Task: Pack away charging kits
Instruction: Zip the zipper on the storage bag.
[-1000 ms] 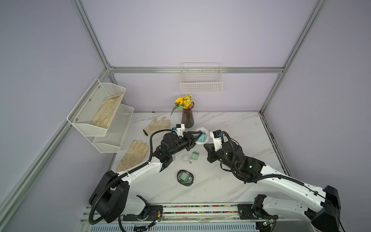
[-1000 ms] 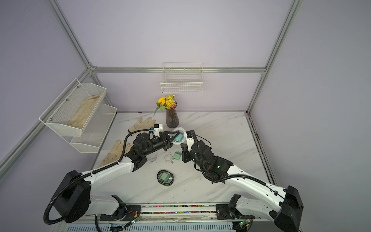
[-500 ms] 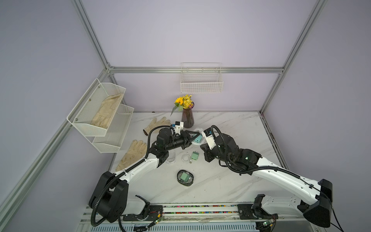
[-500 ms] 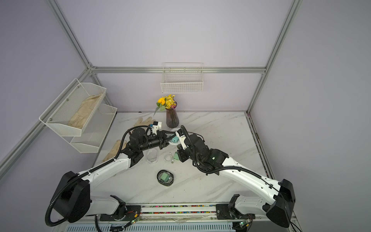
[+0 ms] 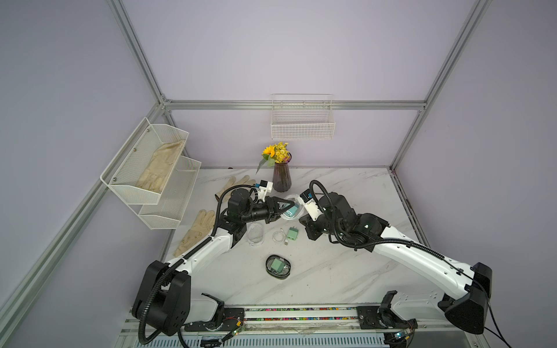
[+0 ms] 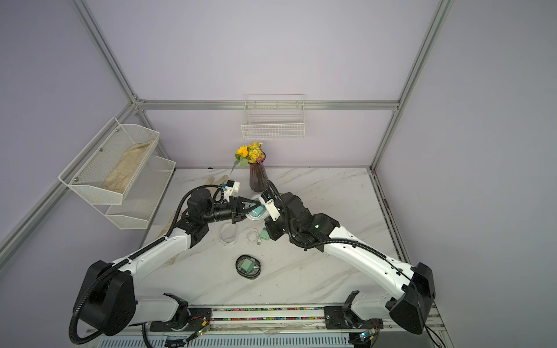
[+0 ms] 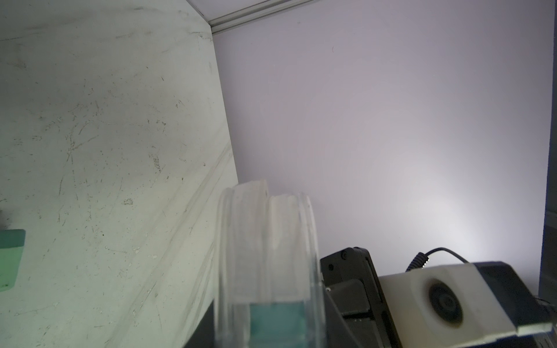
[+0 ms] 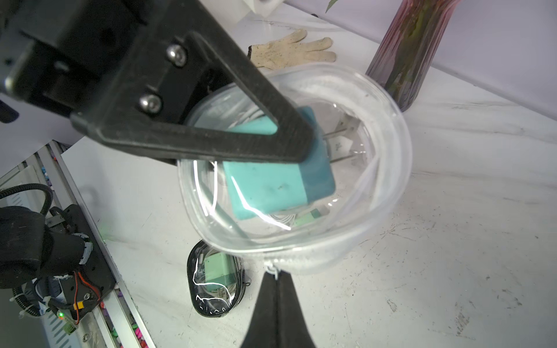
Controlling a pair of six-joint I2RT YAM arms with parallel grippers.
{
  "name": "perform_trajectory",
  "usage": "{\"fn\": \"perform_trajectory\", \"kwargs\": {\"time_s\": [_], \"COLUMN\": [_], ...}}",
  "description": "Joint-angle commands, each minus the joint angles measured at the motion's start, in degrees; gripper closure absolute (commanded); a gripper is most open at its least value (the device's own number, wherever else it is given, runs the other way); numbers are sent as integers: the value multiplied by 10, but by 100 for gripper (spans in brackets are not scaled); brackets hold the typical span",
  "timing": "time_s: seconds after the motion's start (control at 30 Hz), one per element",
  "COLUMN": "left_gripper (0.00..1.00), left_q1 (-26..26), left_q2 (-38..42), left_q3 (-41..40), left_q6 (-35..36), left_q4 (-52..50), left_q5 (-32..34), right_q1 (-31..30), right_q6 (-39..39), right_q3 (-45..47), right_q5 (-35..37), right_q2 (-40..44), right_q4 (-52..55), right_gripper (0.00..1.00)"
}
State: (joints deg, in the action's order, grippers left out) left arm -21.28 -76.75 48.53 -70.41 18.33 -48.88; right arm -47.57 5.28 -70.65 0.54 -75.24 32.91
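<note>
My left gripper is shut on a clear oval case and holds it above the table, in front of the vase. Through its wall a light blue charger and a white cable show. One left finger lies across the case. My right gripper is shut on the zip pull at the case's rim. On the table lie a mint-green charger, a coiled cable and an empty clear case. A black-rimmed case holding a mint-green charger lies nearer the front.
A dark vase of yellow flowers stands just behind the held case. Cream gloves lie at the left and back left. A two-tier mesh rack hangs on the left wall, a wire basket on the back wall.
My right gripper has stayed at the held case's rim. The left gripper has moved the case a little to the left.
</note>
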Motion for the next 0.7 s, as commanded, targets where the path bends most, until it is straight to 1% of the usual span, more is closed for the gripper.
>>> {"fn": "perform_trajectory", "kwargs": {"time_s": [0.0, 0.07, 0.2, 0.37, 0.43, 0.57, 0.67], "left_gripper": [100, 100, 100, 100, 100, 100, 100], "left_q1": [29, 36, 41, 41, 41, 37, 25], "left_q2": [25, 29, 23, 12, 15, 15, 14], "left_q3": [58, 52, 50, 43, 37, 25, 16], "left_q6": [50, 56, 62, 73, 87, 98, 109], "left_q4": [-12, -14, -2, -7, -20, -31, -32], "left_q5": [-27, -32, -71, -119, -122, -143, -158], "right_q1": [21, 22, 22, 26, 27, 27, 28], "right_q6": [-32, -45, -66, -94, -102, -123, -145], "right_q3": [-25, -35, -52, -82, -97, -121, -140], "right_q5": [43, 55, 121, 169, 193, 207, 216], "right_q2": [1, -8, -29, -30, -30, -52, -66], "right_q4": [73, 88, 112, 107, 106, 95, 84], "right_gripper": [100, 100, 100, 100, 100, 100, 100]}}
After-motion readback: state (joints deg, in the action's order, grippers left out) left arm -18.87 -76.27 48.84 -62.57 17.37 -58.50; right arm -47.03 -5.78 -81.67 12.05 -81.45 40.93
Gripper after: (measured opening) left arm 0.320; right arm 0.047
